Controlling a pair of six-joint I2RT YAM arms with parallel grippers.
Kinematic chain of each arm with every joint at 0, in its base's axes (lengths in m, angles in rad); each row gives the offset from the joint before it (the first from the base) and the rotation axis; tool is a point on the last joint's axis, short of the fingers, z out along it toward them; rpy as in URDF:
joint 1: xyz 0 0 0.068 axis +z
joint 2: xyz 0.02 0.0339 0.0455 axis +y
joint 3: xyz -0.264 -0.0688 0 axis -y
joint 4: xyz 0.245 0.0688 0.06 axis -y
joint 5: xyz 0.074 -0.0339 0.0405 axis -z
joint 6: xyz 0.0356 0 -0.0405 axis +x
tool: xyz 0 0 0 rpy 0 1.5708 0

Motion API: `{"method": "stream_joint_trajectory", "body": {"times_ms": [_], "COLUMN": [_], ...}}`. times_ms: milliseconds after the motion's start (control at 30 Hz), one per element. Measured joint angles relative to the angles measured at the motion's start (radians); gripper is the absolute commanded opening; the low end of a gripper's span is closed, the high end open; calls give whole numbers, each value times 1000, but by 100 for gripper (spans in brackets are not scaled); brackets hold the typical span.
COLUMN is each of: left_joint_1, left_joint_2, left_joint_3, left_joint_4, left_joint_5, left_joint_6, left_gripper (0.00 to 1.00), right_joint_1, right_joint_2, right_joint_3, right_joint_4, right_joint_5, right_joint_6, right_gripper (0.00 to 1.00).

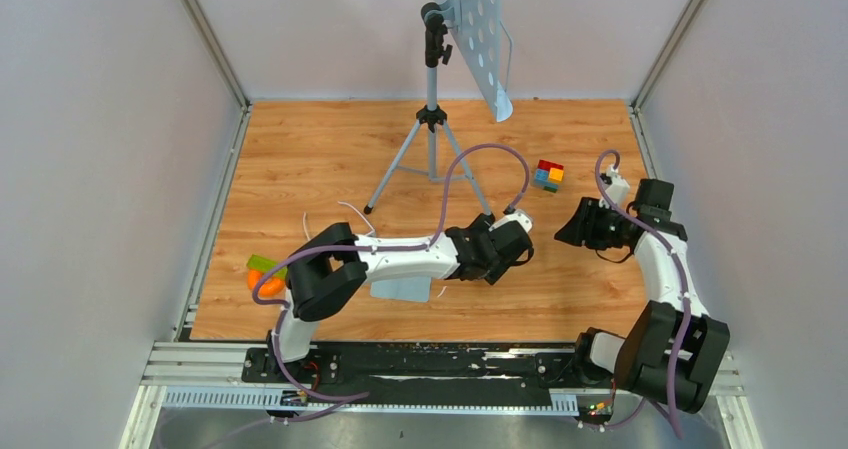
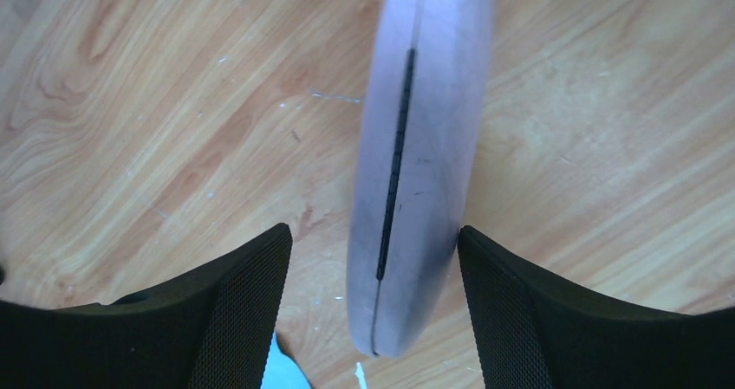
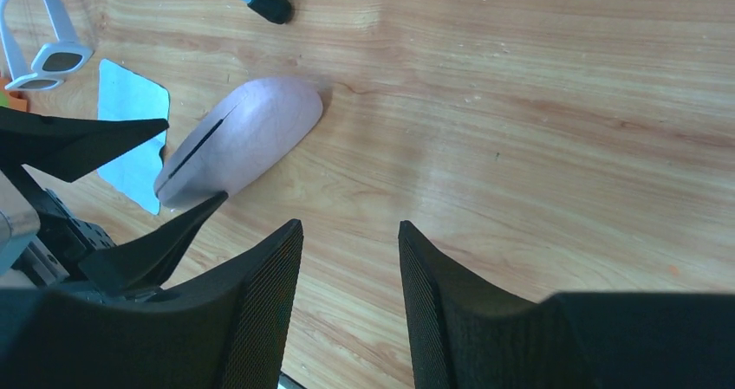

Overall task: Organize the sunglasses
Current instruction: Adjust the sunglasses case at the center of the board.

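Left pincer (image 2: 373, 230) — spread — straddles pink case (image 2: 425, 103).

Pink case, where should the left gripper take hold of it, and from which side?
Grip the pink case across its narrow middle, coming from above. It lies on the table, long and rounded, with its seam showing on top; the open left gripper straddles its near end.
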Motion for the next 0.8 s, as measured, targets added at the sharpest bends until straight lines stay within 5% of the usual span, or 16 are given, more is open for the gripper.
{"method": "stream_joint_trajectory", "body": {"times_ms": [400, 800], "left_joint_1": [84, 129], "left_joint_2": [-66, -103], "left_joint_3": [-121, -216], "left_joint_4": [50, 261], "left_joint_5": [-60, 160], "left_joint_6": [-80, 12], "left_gripper": [70, 80], "right_joint_1": [-31, -56], "right_joint_2": [23, 28], "right_joint_3": [0, 0], "right_joint_4": [3, 4], "right_joint_5": [-7, -25], "right_joint_6": [0, 0], "right_gripper": [49, 49]}}
